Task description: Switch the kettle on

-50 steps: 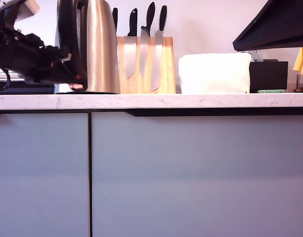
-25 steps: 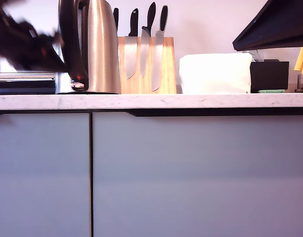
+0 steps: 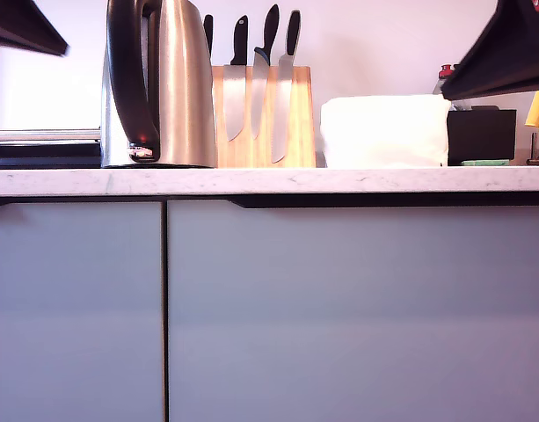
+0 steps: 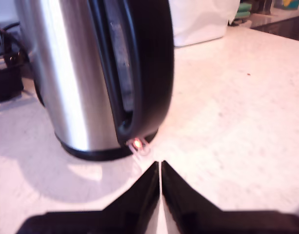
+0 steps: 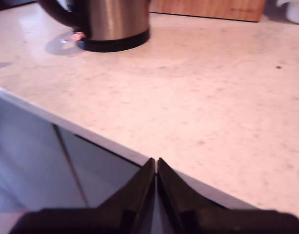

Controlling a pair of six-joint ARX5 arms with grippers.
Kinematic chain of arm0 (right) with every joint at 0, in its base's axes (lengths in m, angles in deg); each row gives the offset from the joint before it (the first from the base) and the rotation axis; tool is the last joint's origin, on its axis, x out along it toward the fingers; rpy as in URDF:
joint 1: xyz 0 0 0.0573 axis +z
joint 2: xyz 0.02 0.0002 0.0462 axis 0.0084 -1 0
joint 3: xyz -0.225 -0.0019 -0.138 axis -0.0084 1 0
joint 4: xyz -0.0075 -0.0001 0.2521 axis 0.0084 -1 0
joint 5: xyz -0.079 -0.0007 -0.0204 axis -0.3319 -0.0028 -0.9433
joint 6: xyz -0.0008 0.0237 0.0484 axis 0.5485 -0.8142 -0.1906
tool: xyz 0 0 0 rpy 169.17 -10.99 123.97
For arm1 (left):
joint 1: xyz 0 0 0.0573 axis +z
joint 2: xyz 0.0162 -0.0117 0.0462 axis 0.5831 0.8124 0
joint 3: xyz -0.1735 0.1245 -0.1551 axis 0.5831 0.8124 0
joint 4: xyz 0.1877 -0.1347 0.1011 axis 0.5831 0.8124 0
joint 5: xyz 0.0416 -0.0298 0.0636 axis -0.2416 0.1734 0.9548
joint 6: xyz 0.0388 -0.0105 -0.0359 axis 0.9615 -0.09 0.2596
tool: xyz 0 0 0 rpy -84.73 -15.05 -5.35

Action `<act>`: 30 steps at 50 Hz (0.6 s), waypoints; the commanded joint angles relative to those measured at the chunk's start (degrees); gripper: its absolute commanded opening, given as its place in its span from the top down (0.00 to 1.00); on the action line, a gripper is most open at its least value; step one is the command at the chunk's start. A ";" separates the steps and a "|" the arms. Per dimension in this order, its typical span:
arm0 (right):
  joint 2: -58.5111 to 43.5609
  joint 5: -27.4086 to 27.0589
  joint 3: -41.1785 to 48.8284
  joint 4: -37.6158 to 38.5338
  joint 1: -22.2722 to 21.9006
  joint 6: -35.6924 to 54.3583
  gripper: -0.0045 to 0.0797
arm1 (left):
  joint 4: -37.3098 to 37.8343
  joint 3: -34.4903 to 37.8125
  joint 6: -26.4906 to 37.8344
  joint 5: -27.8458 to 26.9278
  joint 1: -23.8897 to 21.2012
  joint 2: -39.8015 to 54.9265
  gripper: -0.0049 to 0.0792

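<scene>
Since the kettle [image 3: 159,83] stands upright on the counter [image 3: 339,180] at the exterior view's left, its glowing switch [image 4: 137,144] sits just ahead of my first gripper [image 4: 160,168], pressed together, while my second gripper [image 5: 156,165], also pressed together, is farther off.

my first gripper [image 4: 160,170]: matte black, two pointy wedge fingers | my second gripper [image 5: 156,168]: same black wedges, smooth plastic look, no markings or cables showing
</scene>
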 commanded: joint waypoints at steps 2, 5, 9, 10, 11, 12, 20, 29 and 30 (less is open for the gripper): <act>-0.33 -1.60 -0.46 0.44 -0.28 -0.17 0.96 | 2.47 0.90 0.22 1.07 -0.11 -2.27 0.96; -0.33 -2.56 -0.46 0.44 -0.72 -0.17 0.96 | 4.50 1.01 0.24 1.95 -0.11 -3.56 0.96; -0.33 -2.99 -0.46 0.42 -1.77 -0.15 0.96 | 5.49 1.68 0.24 2.27 -0.09 -5.03 0.96; -0.33 -2.99 -0.46 0.42 -2.12 -0.15 0.96 | 5.49 1.92 0.24 2.29 -0.09 -5.42 0.96; -0.33 -3.02 -0.46 0.42 -2.40 -0.13 0.96 | 5.60 2.12 0.24 2.32 -0.09 -5.77 0.96; -0.31 -3.04 -0.46 0.42 -2.84 -0.07 0.96 | 5.73 2.38 0.24 2.34 -0.04 -6.16 0.96; -0.17 -2.99 -0.46 0.35 -7.63 0.02 0.96 | 6.47 4.59 0.24 2.34 1.22 -8.83 0.96; 0.26 -1.86 -0.46 -0.07 -14.12 0.04 0.96 | 5.81 9.62 0.13 2.25 4.48 -12.48 0.96; 0.48 -1.77 -0.46 -0.11 -14.82 0.04 0.96 | 5.55 10.19 0.02 2.23 4.85 -12.87 0.96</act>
